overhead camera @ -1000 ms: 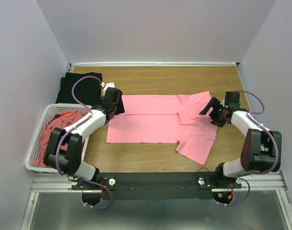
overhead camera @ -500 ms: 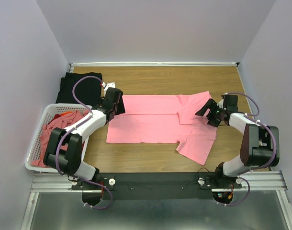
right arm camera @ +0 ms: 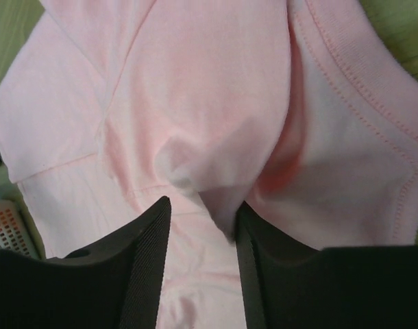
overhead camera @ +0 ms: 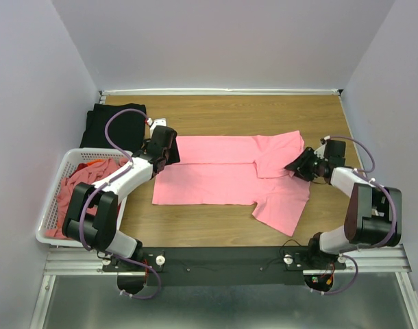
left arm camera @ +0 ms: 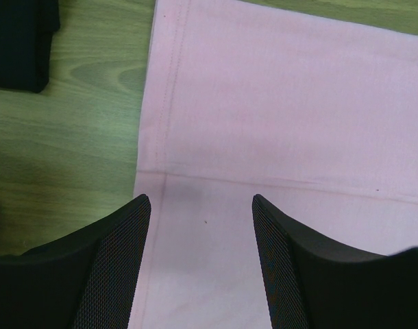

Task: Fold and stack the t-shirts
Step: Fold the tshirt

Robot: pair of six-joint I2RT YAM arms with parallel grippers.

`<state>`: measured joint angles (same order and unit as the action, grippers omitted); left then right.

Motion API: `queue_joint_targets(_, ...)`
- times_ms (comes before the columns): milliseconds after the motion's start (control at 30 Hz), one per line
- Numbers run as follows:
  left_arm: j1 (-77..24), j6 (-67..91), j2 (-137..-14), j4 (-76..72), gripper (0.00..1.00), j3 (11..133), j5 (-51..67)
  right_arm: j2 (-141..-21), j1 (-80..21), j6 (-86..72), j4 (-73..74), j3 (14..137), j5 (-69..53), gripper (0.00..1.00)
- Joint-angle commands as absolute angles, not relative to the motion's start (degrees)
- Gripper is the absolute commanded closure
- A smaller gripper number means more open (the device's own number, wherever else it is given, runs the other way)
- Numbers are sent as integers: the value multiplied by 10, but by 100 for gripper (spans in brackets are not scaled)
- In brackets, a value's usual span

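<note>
Closing in on pink t-shirt [overhead camera: 216,179], right pincer [right arm camera: 199,211] still part open, left pincer [left arm camera: 201,205] apart, basket [overhead camera: 44,229] holding red shirts [overhead camera: 73,192].

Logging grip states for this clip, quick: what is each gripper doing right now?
Left gripper: open, empty, over the pink t-shirt hem.
Right gripper: part open, closing on a fold of the pink t-shirt.

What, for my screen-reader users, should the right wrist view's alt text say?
The right arm's two black ribbed fingers close in on a raised fold of a salmon-pink cloth t-shirt, whose stitched hem curves down the right; wooden table shows at the top corners.
</note>
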<state>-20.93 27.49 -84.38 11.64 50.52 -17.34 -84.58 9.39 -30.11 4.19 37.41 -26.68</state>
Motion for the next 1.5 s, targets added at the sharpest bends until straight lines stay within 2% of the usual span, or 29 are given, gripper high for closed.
queue_joint_targets(0, -214, 272, -832, 105, 31, 497, -174, -814, 108, -299, 56, 374, -276, 53)
queue_joint_targets(200, -214, 271, -832, 105, 31, 498, -174, -807, 123, -281, 106, 390, -251, 63)
queue_joint_targets(233, -213, 271, -833, 105, 31, 498, -174, -809, 126, -277, 114, 390, -250, 70)
queue_joint_targets(300, -214, 271, -833, 105, 31, 498, -174, -814, 127, -275, 118, 389, -244, 75)
queue_joint_targets(333, -214, 272, -833, 105, 31, 499, -174, -815, 127, -275, 121, 389, -243, 82)
queue_joint_targets(433, -214, 270, -833, 105, 31, 498, -174, -815, 128, -278, 131, 392, -236, 92)
queue_joint_targets(533, -214, 270, -833, 105, 31, 498, -174, -811, 130, -279, 160, 409, -214, 95)
queue_joint_targets(867, -214, 267, -840, 108, 31, 501, -172, -843, 141, -280, 229, 465, -174, 94)
queue_joint_targets(967, -214, 266, -842, 108, 31, 502, -172, -863, 141, -283, 246, 473, -179, 89)
queue_joint_targets(1033, -214, 267, -845, 110, 31, 503, -172, -884, 140, -278, 269, 478, -187, 81)
queue_joint_targets(1067, -214, 267, -847, 112, 30, 503, -172, -889, 140, -274, 278, 482, -189, 77)
queue_joint_targets(1100, -214, 267, -848, 116, 30, 506, -173, -885, 141, -270, 288, 488, -184, 66)
queue_joint_targets(1167, -214, 269, -855, 124, 30, 516, -177, -871, 141, -262, 292, 502, -171, 57)
queue_joint_targets(1200, -213, 270, -858, 127, 30, 529, -181, -858, 141, -254, 293, 529, -157, 48)
queue_joint_targets(1233, -212, 272, -863, 129, 30, 537, -182, -855, 141, -248, 292, 545, -154, 45)
queue_joint_targets(1467, -178, 281, -957, 152, 30, 650, -174, -969, 141, -241, 242, 697, -175, 43)
